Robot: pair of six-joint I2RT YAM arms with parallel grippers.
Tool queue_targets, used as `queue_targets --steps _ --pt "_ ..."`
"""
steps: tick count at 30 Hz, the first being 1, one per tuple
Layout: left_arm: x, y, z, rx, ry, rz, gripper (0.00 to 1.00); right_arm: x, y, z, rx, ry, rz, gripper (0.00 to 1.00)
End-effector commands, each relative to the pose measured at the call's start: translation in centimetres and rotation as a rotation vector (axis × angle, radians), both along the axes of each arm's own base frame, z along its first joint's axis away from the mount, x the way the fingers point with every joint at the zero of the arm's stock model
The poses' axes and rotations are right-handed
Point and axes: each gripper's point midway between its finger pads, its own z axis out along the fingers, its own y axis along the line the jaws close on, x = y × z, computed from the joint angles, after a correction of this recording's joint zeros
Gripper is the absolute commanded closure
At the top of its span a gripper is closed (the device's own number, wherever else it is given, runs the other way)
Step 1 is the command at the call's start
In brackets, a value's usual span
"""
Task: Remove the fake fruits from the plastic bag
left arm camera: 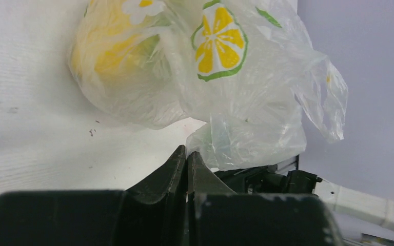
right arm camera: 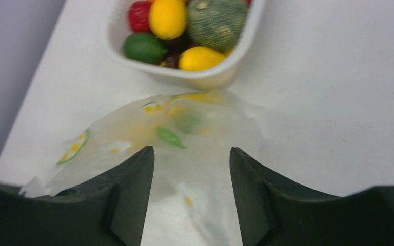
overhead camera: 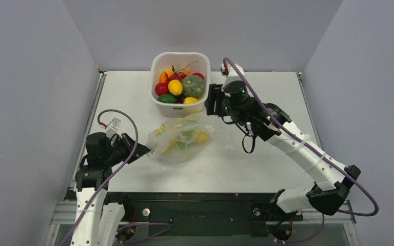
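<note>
Left hand (left arm camera: pixel 186 156) is pinched shut on the plastic bag (left arm camera: pixel 246 102) edge; right hand (right arm camera: pixel 191 149) gapes wide, bag just beyond its fingertips.

One plastic bag (overhead camera: pixel 180 139), one white tub (overhead camera: pixel 155 69), one ribbed squash (overhead camera: pixel 193 86), one green lime (overhead camera: pixel 166 98), two robot arms (overhead camera: pixel 95 164) (overhead camera: pixel 302 148).

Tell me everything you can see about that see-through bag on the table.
The plastic bag is thin, transparent and crinkled, printed with lemon slices, daisies and green leaves. It lies slumped on the white table just in front of the white tub, with yellow and green fake fruits showing inside. The closed left fingers meet its left edge; whether they pinch it is unclear.
</note>
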Motion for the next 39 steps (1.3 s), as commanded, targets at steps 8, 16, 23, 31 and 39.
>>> queue_targets --steps 8,16,23,31,39 --pt "-0.5 1.7 4.7 0.215 -0.252 -0.018 1.00 -11.1 13.7 -4.9 0.487 0.242 0.258 0.42" --pt "-1.3 1.2 7.1 0.242 -0.290 -0.071 1.00 -10.1 14.2 -8.3 0.611 0.279 0.159 0.40" --pt "-1.4 0.2 8.8 0.186 -0.336 -0.104 1.00 -5.6 13.7 -9.7 0.703 0.269 -0.018 0.38" --pt "-1.9 -0.4 8.9 0.168 -0.337 -0.139 1.00 -1.5 12.5 -10.0 0.764 0.238 -0.115 0.37" --pt "-1.6 -0.4 8.5 0.175 -0.334 -0.134 1.00 -1.4 12.4 -9.3 0.613 0.199 -0.031 0.37"
